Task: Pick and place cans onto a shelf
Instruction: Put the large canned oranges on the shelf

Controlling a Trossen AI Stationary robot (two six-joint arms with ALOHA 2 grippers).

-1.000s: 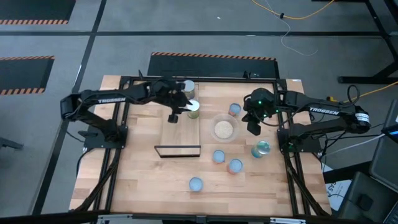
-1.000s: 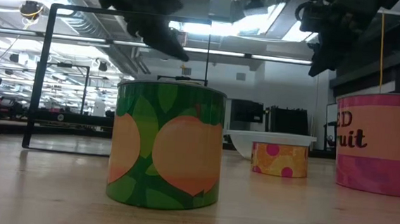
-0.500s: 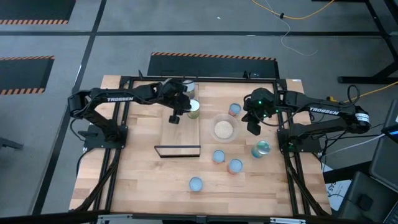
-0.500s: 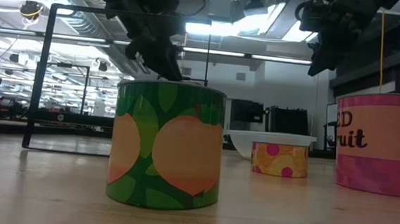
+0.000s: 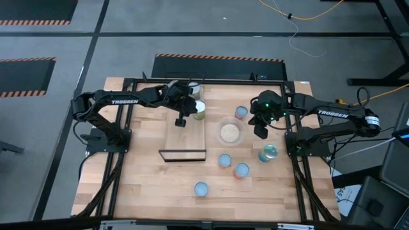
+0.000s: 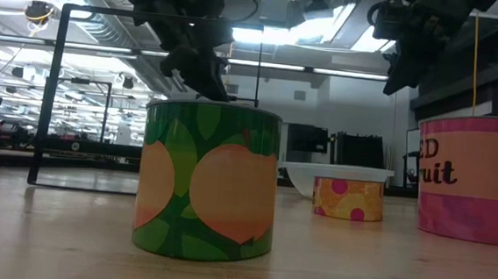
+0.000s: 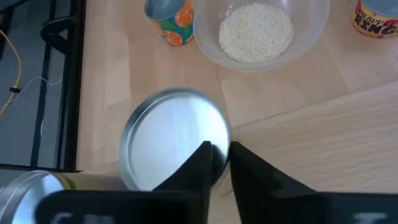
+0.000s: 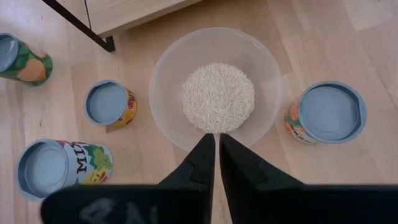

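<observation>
Left end effector: we see its fingers nearly together above a can standing on the shelf, apparently just placed.
Right end effector: pressed together, waiting over the bowl.

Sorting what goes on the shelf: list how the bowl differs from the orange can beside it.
The bowl is clear and open, showing pale grains; the orange can is closed by a pale-blue top. The bowl is wider than the can. The bowl is bare; the can carries a printed label. Both are round and stand upright.
</observation>
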